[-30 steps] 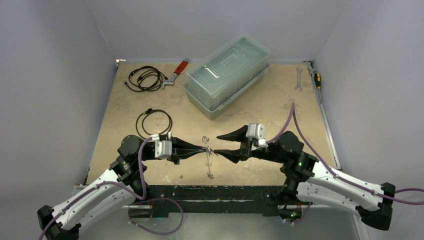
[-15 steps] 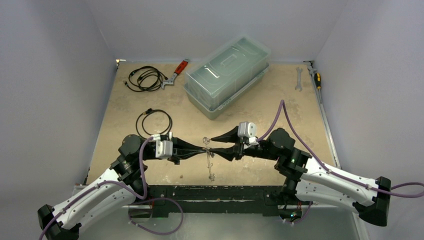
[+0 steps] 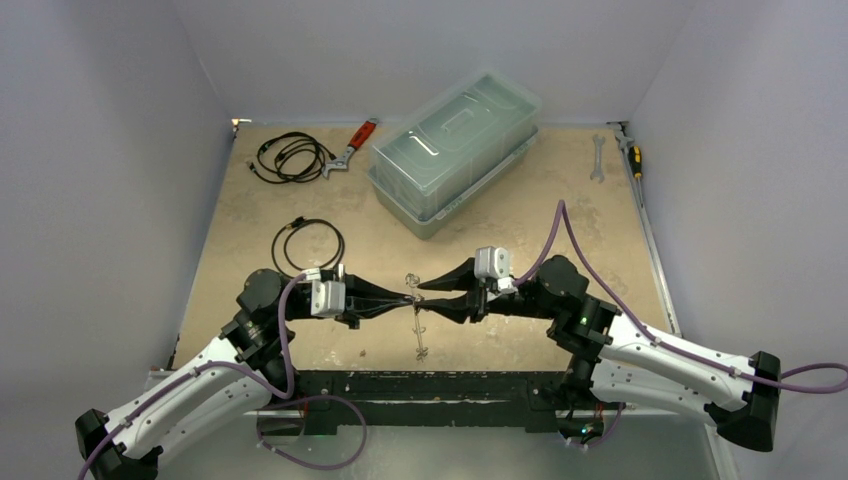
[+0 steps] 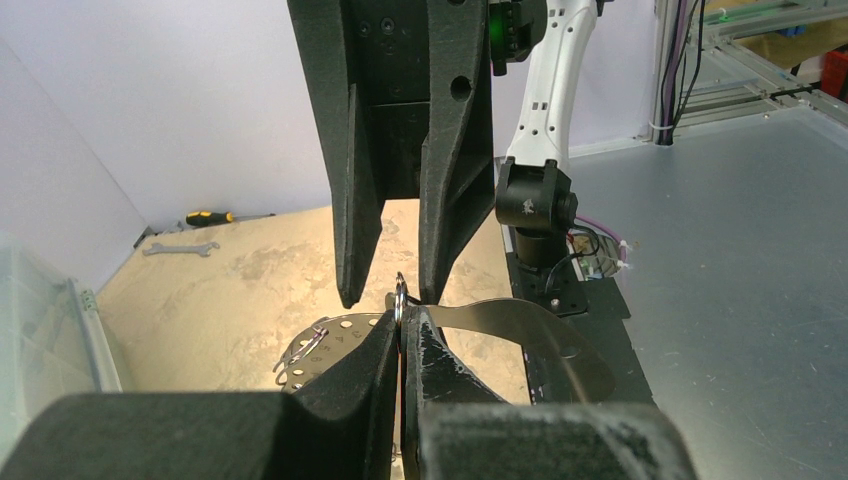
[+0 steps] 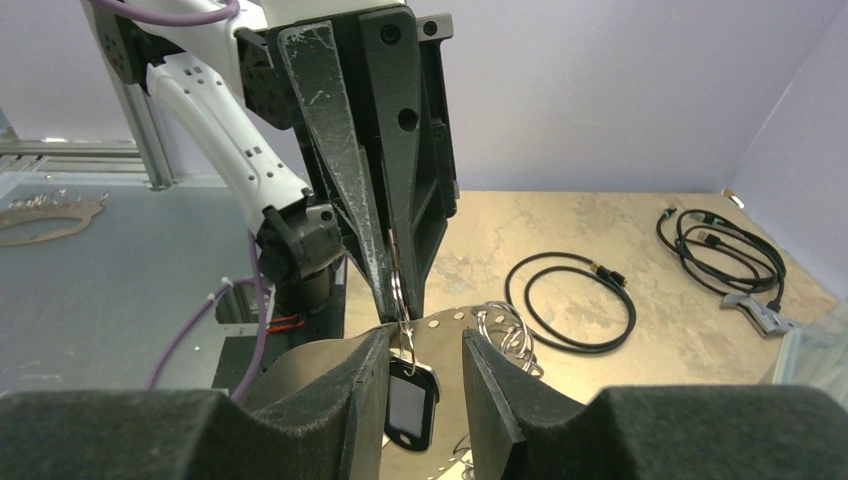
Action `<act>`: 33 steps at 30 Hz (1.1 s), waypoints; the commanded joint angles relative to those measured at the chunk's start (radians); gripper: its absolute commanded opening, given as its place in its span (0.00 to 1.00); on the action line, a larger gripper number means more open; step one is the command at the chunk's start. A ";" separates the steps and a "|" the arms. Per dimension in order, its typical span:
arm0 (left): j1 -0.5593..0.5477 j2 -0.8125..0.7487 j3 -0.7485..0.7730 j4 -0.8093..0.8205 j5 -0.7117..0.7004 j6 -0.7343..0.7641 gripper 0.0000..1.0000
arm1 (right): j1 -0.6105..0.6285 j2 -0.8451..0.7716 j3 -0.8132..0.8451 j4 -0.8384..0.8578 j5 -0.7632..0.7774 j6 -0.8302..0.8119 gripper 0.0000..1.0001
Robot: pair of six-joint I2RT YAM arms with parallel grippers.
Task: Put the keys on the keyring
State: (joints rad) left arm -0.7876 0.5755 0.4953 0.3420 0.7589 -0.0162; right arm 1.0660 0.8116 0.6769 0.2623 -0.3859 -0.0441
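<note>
The keyring [image 3: 417,325] is a thin silvery hoop with punched holes, held upright above the table between the arms. It also shows in the right wrist view [image 5: 300,372] and the left wrist view [image 4: 520,325]. My left gripper [image 3: 407,298] is shut on its rim [image 4: 400,330], where a small split ring [image 4: 399,295] sticks up. A key's dark black-and-white tag [image 5: 408,405] hangs from that split ring [image 5: 398,290]. My right gripper [image 3: 425,296] is open, its fingers either side of the tag [image 5: 425,350], not touching it. The blue-tag key is out of view.
A clear lidded box [image 3: 455,150] stands at the back. Black cables lie at the left [image 3: 308,245] and back left [image 3: 290,157], by a red-handled wrench [image 3: 352,145]. A wrench [image 3: 598,158] and screwdriver [image 3: 633,155] lie at the back right. Several small rings [image 5: 505,330] hang on the hoop.
My right gripper has moved left toward the left gripper, and its open fingers now sit round the hanging tag. The left gripper and hoop have stayed put.
</note>
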 commanded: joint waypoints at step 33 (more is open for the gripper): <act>0.003 0.015 0.060 -0.089 0.010 0.117 0.00 | -0.001 0.186 0.172 -0.159 -0.135 -0.060 0.10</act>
State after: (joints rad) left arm -0.7685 0.5644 0.5030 0.2131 0.7502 0.0643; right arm 1.0443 0.9512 0.8040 0.1059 -0.4866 -0.0830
